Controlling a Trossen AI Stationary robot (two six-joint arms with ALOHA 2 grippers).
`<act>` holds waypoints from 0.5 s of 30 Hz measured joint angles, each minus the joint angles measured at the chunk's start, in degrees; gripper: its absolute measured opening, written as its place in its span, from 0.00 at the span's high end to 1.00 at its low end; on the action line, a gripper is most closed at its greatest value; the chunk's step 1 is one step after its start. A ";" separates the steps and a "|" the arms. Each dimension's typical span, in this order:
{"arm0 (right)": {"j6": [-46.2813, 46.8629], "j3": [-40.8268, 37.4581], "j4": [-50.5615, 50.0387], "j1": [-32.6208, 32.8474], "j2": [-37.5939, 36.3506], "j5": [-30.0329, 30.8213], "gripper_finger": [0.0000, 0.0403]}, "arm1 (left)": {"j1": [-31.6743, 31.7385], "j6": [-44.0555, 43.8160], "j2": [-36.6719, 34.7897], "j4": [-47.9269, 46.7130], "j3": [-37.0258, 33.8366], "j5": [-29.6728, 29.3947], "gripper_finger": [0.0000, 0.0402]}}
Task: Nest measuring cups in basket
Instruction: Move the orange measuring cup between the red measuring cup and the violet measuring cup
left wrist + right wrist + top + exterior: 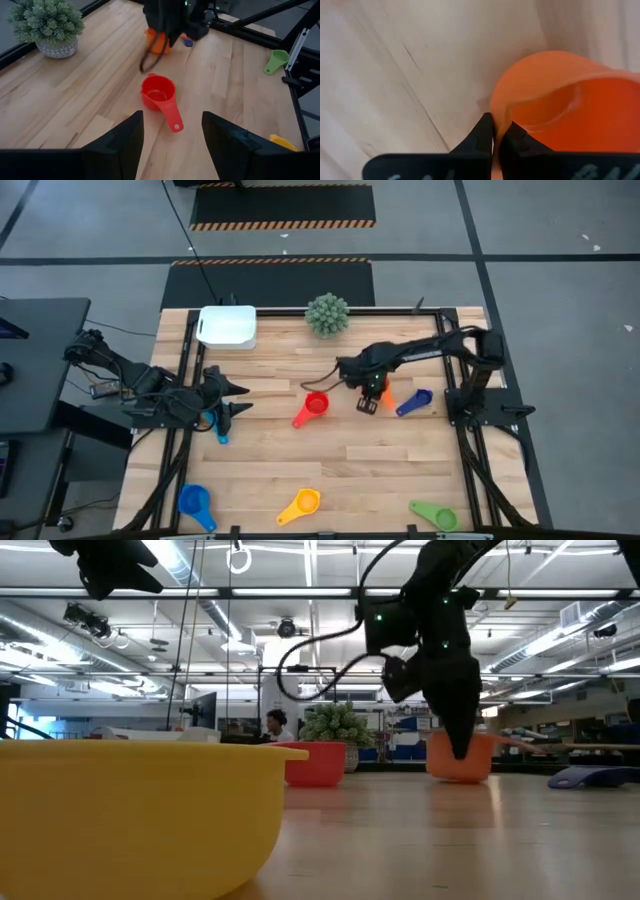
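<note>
Pale wooden planks form the table (330, 450), framed by dark rails, with grey floor and striped mats beyond its far edge. At the far edge sit the white basket (227, 326), left of centre, and a green spiky plant (327, 314) in a pot near the middle.

Right of centre, the right gripper (371, 394) points down at the orange cup (368, 402), which stands on the table. The right wrist view shows its two fingers (487, 134) nearly together, pinching the thin orange rim (501, 111) between them, one tip outside the wall and one just inside. In the low view the dark gripper (461, 745) comes down into the orange cup (462, 760), which rests on the wood.

A small blue cup (415, 402) lies just to the right of the orange one, and the red cup (312, 408) lies to its left, bowl up, handle pointing toward the near-left. A larger blue cup (194, 503), a yellow cup (301, 505) and a green cup (437, 516) lie spread along the near edge, well apart from the basket.

At the left side of the table the left gripper (226, 400) hangs with its fingers (120, 145) spread apart and nothing between them, facing the red cup (159, 95) across bare wood.
</note>
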 joint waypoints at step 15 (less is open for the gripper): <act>-2.18 3.87 1.53 2.06 3.12 3.17 0.78 | -0.01 -1.00 0.02 -0.13 0.00 0.16 0.49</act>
